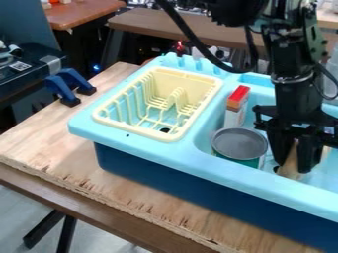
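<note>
Can see the black gripper [294,164] hanging low in the right-hand basin of the light-blue toy sink [147,152], apparently pinching a tan, wood-like object [291,170] between spread fingers. Looks like a grasp probably made, with lifting clear of the basin and letting go not yet done. To the left of the gripper, near the basin's dividing wall, can make out a grey-topped can [239,144] with a red-topped carton [237,105] behind, and farther left, a pale-yellow dish rack [133,130].
</note>
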